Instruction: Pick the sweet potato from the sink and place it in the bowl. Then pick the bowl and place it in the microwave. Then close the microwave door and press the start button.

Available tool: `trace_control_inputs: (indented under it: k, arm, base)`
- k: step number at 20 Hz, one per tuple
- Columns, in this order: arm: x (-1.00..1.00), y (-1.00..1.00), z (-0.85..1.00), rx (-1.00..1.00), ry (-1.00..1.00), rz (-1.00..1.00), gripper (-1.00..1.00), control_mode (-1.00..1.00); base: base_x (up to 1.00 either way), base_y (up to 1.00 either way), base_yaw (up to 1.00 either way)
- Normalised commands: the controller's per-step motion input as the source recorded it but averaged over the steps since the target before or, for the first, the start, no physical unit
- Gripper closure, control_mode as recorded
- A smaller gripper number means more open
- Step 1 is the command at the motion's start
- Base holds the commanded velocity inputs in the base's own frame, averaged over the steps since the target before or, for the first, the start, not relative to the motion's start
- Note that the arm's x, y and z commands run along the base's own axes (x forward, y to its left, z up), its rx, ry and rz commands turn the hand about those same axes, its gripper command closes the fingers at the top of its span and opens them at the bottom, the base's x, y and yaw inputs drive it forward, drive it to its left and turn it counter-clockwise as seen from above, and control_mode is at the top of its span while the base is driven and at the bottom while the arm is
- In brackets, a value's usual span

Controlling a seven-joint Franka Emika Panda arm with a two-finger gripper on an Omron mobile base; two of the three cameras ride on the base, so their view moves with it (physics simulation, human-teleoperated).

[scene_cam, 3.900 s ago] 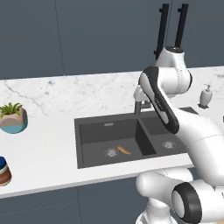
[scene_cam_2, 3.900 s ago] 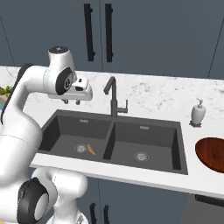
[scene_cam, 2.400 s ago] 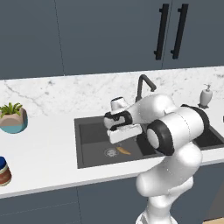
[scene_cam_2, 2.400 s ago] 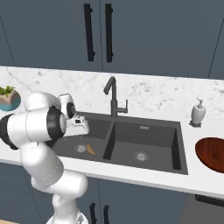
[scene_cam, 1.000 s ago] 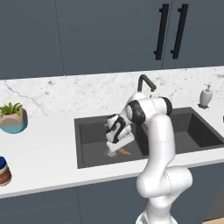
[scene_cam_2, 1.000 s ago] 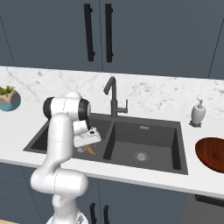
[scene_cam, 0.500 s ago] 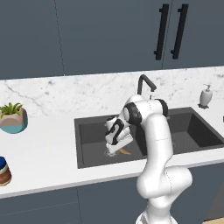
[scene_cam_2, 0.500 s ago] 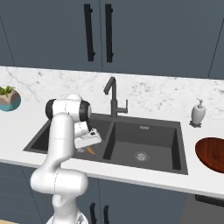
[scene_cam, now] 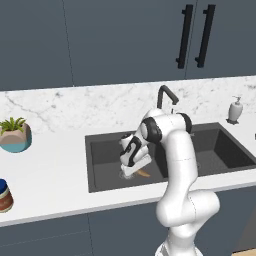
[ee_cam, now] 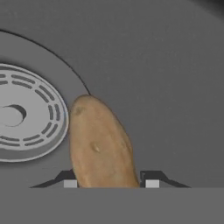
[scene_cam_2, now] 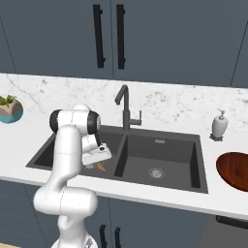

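Sweet potato (ee_cam: 100,144) lies at lower centre on the sink (scene_cam: 105,150) floor beside the drain (ee_cam: 26,117). The claw (ee_cam: 108,183) brackets it, part-closed; contact seemingly not made. Risk: tapered root rolling free.

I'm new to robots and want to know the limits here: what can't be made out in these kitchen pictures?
- Gripper: hand view shows only its tips flanking the sweet potato; touching or not, cannot tell.
- Sweet potato, left base view: the robot's hand covers its upper-left end.
- Bowl: cut off by the right edge of the right base view.
- Jar: cut off by the left edge of the left base view.
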Motion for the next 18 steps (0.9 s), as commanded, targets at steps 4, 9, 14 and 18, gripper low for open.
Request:
trace_control_inputs:
  k: [4, 9, 14, 18]
  arm:
    - [-0.68, 0.0, 0.32, 0.0, -0.02, 0.04, 1.0, -1.0]
    - [-0.88, 0.0, 0.93, -0.06, -0.1, 0.15, 1.0, -1.0]
    - [-0.34, 0.02, 1.0, -0.13, -0.04, 0.03, 1.0, -1.0]
    - [-0.22, 0.0, 1.0, -0.13, -0.01, 0.03, 1.0, -1.0]
  base:
    - [0.0, 0.0, 0.0]
    - [0.0, 0.0, 0.0]
    - [0.0, 0.0, 0.0]
    - [0.0, 0.0, 0.0]
